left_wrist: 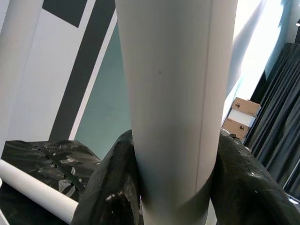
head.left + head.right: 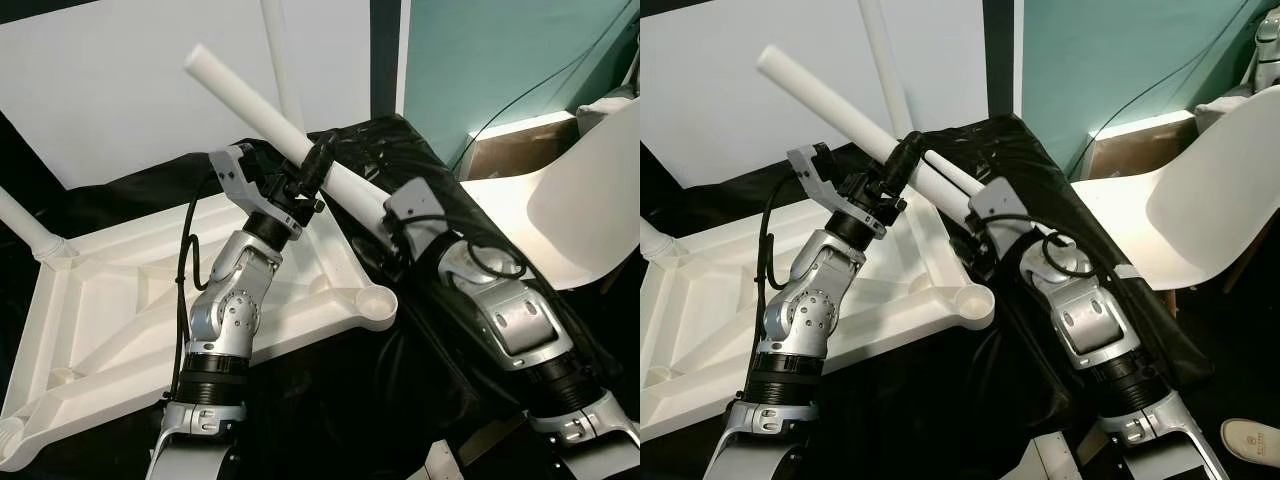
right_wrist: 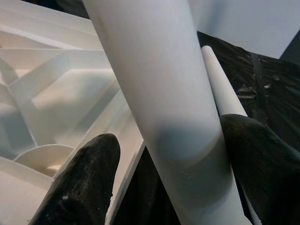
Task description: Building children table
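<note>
Left eye view: the left hand clamps one long white plastic table leg (image 2: 265, 118), slanting over the upturned white plastic tabletop (image 2: 110, 310). The left hand (image 2: 312, 172) is closed around its middle, the right hand (image 3: 164, 154) open around its lower end. Three more legs show: one lying on black plastic sheet (image 2: 1030, 170), two standing, both cut off. One white chair (image 2: 1200, 200) stands beside.

plain white table leg (image 2: 262, 110), white ribbed tabletop (image 2: 120, 320), glossy black sheet (image 2: 400, 160), teal wall (image 2: 500, 60)
</note>
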`<state>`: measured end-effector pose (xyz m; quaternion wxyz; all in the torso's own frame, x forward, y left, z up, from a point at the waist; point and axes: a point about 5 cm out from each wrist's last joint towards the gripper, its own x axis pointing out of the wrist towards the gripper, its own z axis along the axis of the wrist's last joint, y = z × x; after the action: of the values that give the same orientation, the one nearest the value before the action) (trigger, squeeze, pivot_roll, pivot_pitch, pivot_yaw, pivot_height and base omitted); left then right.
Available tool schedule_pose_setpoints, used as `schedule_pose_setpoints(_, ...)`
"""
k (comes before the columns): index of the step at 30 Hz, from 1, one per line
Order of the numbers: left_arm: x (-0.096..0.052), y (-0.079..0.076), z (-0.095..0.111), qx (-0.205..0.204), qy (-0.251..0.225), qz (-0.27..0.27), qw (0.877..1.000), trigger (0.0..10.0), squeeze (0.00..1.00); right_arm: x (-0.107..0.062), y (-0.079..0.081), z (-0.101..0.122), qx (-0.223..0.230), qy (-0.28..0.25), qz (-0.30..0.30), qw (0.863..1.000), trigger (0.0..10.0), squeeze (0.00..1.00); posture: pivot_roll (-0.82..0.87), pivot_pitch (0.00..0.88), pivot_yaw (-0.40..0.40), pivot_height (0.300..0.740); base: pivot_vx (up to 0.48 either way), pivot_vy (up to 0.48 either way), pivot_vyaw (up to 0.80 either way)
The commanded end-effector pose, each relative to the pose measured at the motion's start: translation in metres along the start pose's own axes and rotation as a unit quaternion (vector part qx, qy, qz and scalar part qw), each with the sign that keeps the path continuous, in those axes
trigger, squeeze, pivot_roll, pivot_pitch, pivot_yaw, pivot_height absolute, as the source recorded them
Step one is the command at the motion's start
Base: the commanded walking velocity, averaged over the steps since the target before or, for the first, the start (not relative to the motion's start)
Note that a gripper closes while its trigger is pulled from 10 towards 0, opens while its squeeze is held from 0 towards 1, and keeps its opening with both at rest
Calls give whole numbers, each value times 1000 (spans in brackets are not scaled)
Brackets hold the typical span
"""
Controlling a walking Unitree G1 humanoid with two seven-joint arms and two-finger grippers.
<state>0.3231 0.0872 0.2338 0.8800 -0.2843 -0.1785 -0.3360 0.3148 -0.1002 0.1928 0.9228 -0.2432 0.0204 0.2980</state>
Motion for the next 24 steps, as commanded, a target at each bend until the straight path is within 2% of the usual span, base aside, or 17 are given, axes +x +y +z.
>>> schedule_pose_setpoints(1,3,-8,6,14,-12,-58,998,0,0,4,8,-2,2,6,24,1000,10000,0,-47,0,113,740,0,0,0)
schedule_pose_setpoints(7,1,-8,8,16,-14,-55,998,0,0,11,12,-13,-4,27,34,999,10000,0,-33,0,109,740,0,0,0)
schedule_pose_setpoints(8,0,-8,7,17,-14,-55,998,0,0,13,14,-14,-10,28,38,999,471,0,-29,0,106,740,0,0,0)
schedule_pose_setpoints(9,0,-8,7,17,-14,-55,998,0,0,13,14,-14,-10,28,38,999,471,0,-29,0,106,740,0,0,0)
schedule_pose_setpoints(10,-1,-8,7,18,-13,-54,998,0,0,15,15,-12,-15,25,41,999,0,0,-26,0,105,740,0,0,0)
schedule_pose_setpoints(14,-1,-7,7,27,-9,-49,998,0,0,17,15,-3,-18,10,40,999,0,0,-18,0,101,740,0,0,0)
schedule_pose_setpoints(15,-2,-7,7,29,-8,-48,998,1137,0,17,13,2,-18,3,36,999,0,0,-18,0,101,740,0,0,0)
schedule_pose_setpoints(17,-2,-6,7,30,-8,-47,998,1137,0,17,12,4,-19,-1,32,999,0,0,-18,0,101,740,0,0,0)
schedule_pose_setpoints(18,-2,-6,7,32,-9,-44,998,10000,1000,18,10,6,-18,-4,28,999,0,0,-22,0,102,740,0,0,0)
schedule_pose_setpoints(22,-1,-5,7,34,-9,-40,999,10000,1000,18,7,9,-15,-9,20,1000,0,0,-27,0,105,740,0,0,0)
schedule_pose_setpoints(23,-1,-6,6,24,-1,-50,998,10000,0,19,3,13,-8,-15,5,1000,0,0,-27,0,105,740,0,0,0)
schedule_pose_setpoints(24,-1,-6,6,24,-1,-50,998,10000,0,19,3,13,-8,-15,5,1000,0,0,-27,0,105,740,0,0,0)
